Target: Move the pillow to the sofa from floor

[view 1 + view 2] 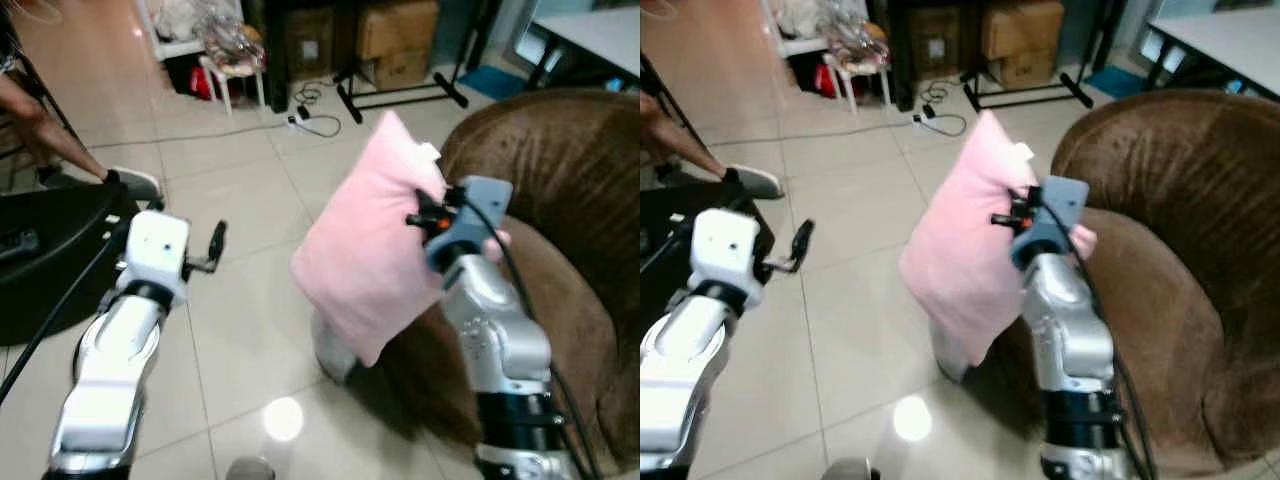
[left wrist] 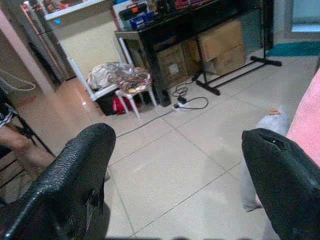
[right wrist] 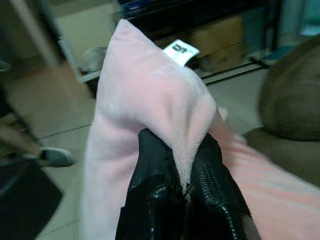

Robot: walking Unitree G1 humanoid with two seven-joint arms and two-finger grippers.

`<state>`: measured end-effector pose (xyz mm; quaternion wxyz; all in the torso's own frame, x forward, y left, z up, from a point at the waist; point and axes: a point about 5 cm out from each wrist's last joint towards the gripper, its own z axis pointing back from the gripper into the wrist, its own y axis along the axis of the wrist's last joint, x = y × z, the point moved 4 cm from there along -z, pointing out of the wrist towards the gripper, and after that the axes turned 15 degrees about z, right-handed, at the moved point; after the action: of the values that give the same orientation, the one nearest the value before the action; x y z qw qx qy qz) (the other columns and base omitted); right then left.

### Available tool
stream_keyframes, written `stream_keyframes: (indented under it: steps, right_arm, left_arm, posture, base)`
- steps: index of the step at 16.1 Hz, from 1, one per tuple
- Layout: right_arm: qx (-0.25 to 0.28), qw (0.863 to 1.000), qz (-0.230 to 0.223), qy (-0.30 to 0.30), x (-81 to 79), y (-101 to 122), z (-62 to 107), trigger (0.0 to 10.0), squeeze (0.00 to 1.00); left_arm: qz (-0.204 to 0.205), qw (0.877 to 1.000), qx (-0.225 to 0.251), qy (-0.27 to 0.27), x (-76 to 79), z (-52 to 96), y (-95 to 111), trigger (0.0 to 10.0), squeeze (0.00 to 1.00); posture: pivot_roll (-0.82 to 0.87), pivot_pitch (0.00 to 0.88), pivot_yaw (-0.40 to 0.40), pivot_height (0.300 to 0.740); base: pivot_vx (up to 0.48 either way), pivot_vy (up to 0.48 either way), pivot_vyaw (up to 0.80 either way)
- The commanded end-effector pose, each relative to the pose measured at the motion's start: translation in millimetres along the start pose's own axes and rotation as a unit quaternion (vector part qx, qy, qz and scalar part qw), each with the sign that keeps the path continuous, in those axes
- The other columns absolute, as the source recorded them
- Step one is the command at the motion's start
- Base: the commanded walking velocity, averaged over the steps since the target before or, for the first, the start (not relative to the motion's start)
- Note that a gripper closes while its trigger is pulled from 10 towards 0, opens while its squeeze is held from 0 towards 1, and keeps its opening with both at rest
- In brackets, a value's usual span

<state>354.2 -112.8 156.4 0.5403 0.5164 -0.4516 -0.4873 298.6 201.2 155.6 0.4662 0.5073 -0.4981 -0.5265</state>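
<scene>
Hanging mid-frame, the soft pink velvet pillow [image 1: 365,250] with white tag is pinched by the right gripper [image 3: 181,186]; left gripper [image 2: 175,175] gapes empty.

Person [image 1: 40,120] cropped at frame edge

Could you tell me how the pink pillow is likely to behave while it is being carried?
The pink pillow probably is soft: its edge bunches between the right gripper fingers. It seems light, since one pinched edge holds it off the floor. It hangs tilted, so it may swing or sag.
</scene>
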Motion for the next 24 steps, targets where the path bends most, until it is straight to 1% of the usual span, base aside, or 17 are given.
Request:
stream_keyframes:
  steps: [1, 3, 5, 7, 10, 15, 18, 24]
  right_arm:
    - [0.019, 1.0, 0.004, -0.013, 10.9, 10.1, 1.4, 10.0, 0.0]
    - [0.018, 1.0, -0.005, -0.008, 6.9, 10.1, 0.7, 10.0, 0.0]
    - [0.023, 1.0, -0.016, -0.003, 4.5, 12.2, 0.5, 10.0, 0.0]
    - [0.022, 1.0, -0.016, 0.0, 3.7, 10.6, 1.0, 10.0, 0.0]
    - [0.022, 1.0, -0.015, 0.006, 0.6, 10.1, 1.6, 10.0, 0.0]
    - [0.022, 0.999, -0.006, 0.025, -5.6, 9.9, 1.8, 10.0, 0.0]
    - [0.017, 0.999, -0.004, 0.029, -5.6, 8.5, 0.1, 10.0, 0.0]
    - [0.014, 1.0, 0.001, 0.028, -3.7, 7.3, -1.6, 10.0, 0.0]
  left_arm:
    - [-0.002, 1.0, 0.008, -0.012, 6.9, -3.5, 4.9, 10.0, 0.0]
    - [0.002, 1.0, 0.014, -0.019, 8.3, -3.8, 7.3, 10.0, 0.0]
    - [0.009, 0.999, 0.02, -0.026, 9.9, -2.7, 9.8, 10.0, 0.0]
    - [0.012, 0.999, 0.021, -0.029, 10.5, -0.6, 10.1, 10.0, 0.0]
    - [0.012, 0.999, 0.022, -0.033, 10.6, 0.9, 10.7, 10.0, 0.0]
    - [0.012, 0.999, 0.023, -0.028, 8.0, 4.5, 11.4, 10.0, 0.0]
    - [0.014, 0.999, 0.024, -0.026, 7.5, 5.8, 11.3, 10.0, 0.0]
    - [0.017, 0.999, 0.026, -0.025, 6.7, 6.7, 12.3, 10.0, 0.0]
  posture:
    - [-0.11, 0.0, -0.021, 0.74]
    - [-0.11, 0.0, -0.025, 0.74]
    - [-0.1, 0.0, -0.029, 0.74]
    - [-0.1, 0.0, -0.03, 0.74]
    - [-0.09, 0.0, -0.032, 0.74]
    - [-0.08, 0.0, -0.045, 0.74]
    - [-0.08, 0.0, -0.051, 0.74]
    - [-0.07, 0.0, -0.057, 0.74]
  base:
    - [0.0, 0.0, 0.0]
    - [0.0, 0.0, -0.3]
    - [0.0, 0.0, -0.8]
    - [0.0, 0.0, -0.8]
    - [0.269, 0.0, -0.8]
    - [0.276, 0.0, 0.0]
    - [0.284, 0.0, 0.0]
    - [0.346, 0.0, -0.8]
